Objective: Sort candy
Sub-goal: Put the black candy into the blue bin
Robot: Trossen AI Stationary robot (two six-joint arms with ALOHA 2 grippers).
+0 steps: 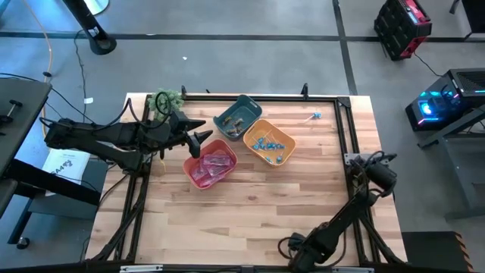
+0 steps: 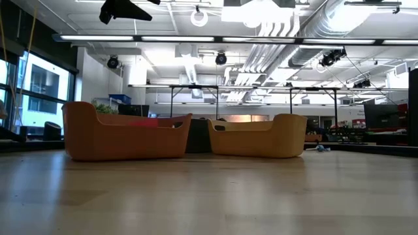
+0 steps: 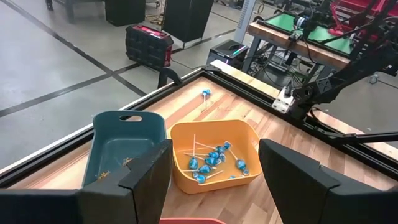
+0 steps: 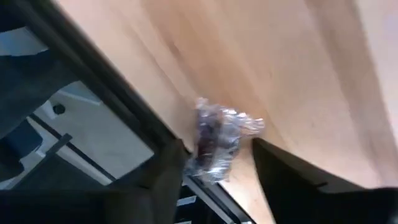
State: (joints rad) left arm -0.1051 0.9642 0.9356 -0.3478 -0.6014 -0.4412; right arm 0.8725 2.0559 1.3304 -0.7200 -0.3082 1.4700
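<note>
While three bins sit clustered at the centre of the high view, the candy is spread among them and beyond. The teal bin (image 1: 237,117) holds a few small brownish pieces (image 1: 234,121), too small to count. The orange bin (image 1: 270,142), touching it at lower right, holds roughly nine blue lollipops (image 3: 211,158) with thin white sticks, counted in the left wrist view. The red bin (image 1: 210,164), lower left of the other two, holds a heap of pink packets (image 1: 214,164) that I cannot count. One stray blue lollipop (image 1: 316,116) lies on the wooden table (image 1: 250,212) towards the upper right, well apart from the bins.

A sheet of paper (image 1: 64,165) lies off the table at the left edge; its print is too small to read. A green leafy plant (image 1: 167,99) stands at the table's upper-left corner.

The left gripper (image 1: 198,142) hangs just above and left of the red bin, its fingers apart and empty. The right gripper (image 4: 214,165) is at the table's near edge by the black frame, its fingers either side of a clear-wrapped brownish sweet (image 4: 217,140); whether they already pinch it I cannot tell.
</note>
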